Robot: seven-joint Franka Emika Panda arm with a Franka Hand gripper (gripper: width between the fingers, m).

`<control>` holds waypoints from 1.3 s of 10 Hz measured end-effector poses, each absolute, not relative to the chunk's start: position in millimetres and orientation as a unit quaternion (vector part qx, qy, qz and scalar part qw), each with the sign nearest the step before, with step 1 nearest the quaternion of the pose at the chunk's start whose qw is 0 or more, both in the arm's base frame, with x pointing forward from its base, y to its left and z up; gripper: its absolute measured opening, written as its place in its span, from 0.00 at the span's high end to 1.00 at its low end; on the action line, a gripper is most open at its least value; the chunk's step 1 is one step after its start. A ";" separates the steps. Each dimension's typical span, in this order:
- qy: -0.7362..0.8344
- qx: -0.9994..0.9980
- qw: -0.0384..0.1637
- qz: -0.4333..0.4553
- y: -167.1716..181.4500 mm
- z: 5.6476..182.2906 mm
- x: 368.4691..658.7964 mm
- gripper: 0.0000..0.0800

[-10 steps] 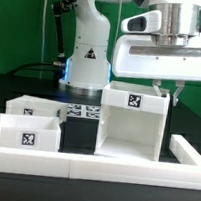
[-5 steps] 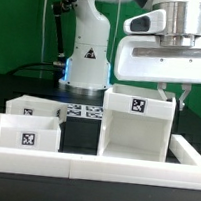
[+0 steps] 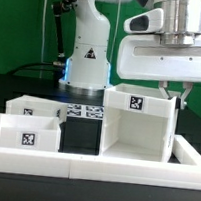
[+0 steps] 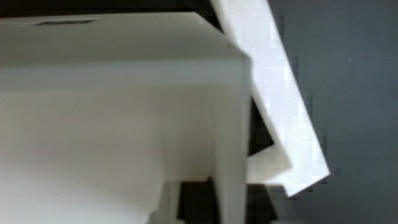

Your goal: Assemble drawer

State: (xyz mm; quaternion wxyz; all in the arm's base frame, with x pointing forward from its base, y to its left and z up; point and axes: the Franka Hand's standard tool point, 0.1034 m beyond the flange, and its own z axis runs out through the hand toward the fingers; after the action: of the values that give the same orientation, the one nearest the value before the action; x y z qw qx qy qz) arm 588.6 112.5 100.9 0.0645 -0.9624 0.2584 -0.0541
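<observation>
A large white drawer box (image 3: 136, 124), open toward the camera and carrying a marker tag on top, stands at the exterior view's right. My gripper (image 3: 176, 94) comes down from above over the box's right wall, its fingers straddling the wall's top edge and shut on it. In the wrist view the dark fingers (image 4: 194, 203) sit on either side of the thin white wall (image 4: 228, 140), with the box's pale inside (image 4: 107, 110) beside it. Two smaller white drawers stand at the left, one behind (image 3: 35, 106) and one in front (image 3: 25, 133).
A low white rail (image 3: 91, 169) borders the table along the front and right side. The marker board (image 3: 83, 112) lies flat behind the drawers. The arm's white base (image 3: 88, 57) stands at the back.
My gripper and the large box have shifted together toward the exterior view's right. The two small drawers have not moved.
</observation>
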 end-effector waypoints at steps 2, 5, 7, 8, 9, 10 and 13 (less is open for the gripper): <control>0.348 -0.933 0.069 -0.056 114.3 98.1 590.4 0.95; 0.447 -0.889 0.081 -0.053 105.1 100.2 599.1 0.94; 0.486 -0.867 0.095 -0.054 101.5 102.9 602.9 0.94; 0.504 -0.856 0.098 -0.051 102.1 103.4 603.1 0.94; 0.532 -0.839 0.101 -0.048 100.8 103.6 603.4 0.94; 0.550 -0.828 0.102 -0.046 100.1 103.6 603.5 0.94; 0.617 -0.778 0.112 -0.032 98.4 103.8 604.7 0.94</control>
State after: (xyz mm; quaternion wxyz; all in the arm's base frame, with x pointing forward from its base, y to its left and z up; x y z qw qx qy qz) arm 604.7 98.4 103.8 0.1122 -0.7785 0.6167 -0.0325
